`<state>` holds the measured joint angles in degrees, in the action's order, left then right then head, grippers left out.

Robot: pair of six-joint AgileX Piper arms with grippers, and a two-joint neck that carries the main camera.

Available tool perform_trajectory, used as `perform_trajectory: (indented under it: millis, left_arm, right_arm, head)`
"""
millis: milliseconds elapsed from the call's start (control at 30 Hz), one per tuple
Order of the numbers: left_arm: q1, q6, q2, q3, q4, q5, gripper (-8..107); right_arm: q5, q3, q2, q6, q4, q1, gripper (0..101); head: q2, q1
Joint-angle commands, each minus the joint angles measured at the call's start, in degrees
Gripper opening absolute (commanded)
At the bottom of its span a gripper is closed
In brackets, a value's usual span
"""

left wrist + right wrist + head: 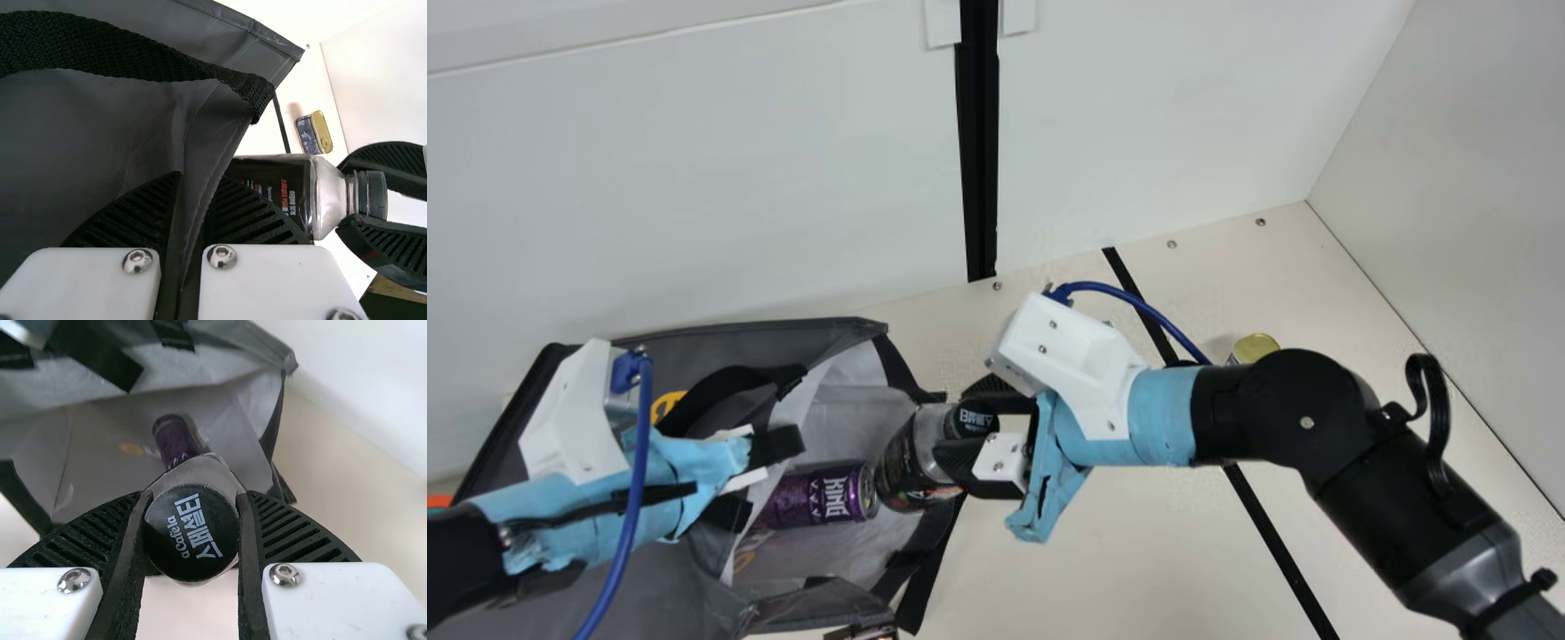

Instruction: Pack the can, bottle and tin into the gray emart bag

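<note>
Two grippers are at work around the gray emart bag (720,342), which lies on the left side of the table (1138,551) with its mouth toward the right. The left gripper (769,476) is closed on the fabric edge of the bag, its two ribbed fingers (143,213) almost together, with only this thin cloth between them. The right gripper (965,420) is open just as wide as the cap (191,532) and grips it from both sides. From this cap the bottle (911,453) goes tilted into the bag mouth, its bottom near the can (809,498); whether they touch, I cannot tell. The can lies on its side inside the bag. The tin (1256,347) sits on the table, far and to the right, well apart from the bag.
</note>
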<state>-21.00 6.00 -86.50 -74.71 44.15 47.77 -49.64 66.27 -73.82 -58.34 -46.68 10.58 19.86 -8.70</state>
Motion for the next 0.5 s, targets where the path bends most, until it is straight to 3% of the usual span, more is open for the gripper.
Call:
perform_trajectory:
  millis: [0,467]
  left_arm:
    - [0.0,0.0,0.0,0.0,0.0,0.0,10]
    - [0.0,0.0,0.0,0.0,0.0,0.0,10]
  right_arm:
    - [1.29,-0.13,-0.15,-0.76,-1.49,0.5,0]
    - [7.93,-1.33,-2.66,-6.35,-11.25,4.59,0]
  head:
    - [0.14,-1.3]
    - [0.14,-1.3]
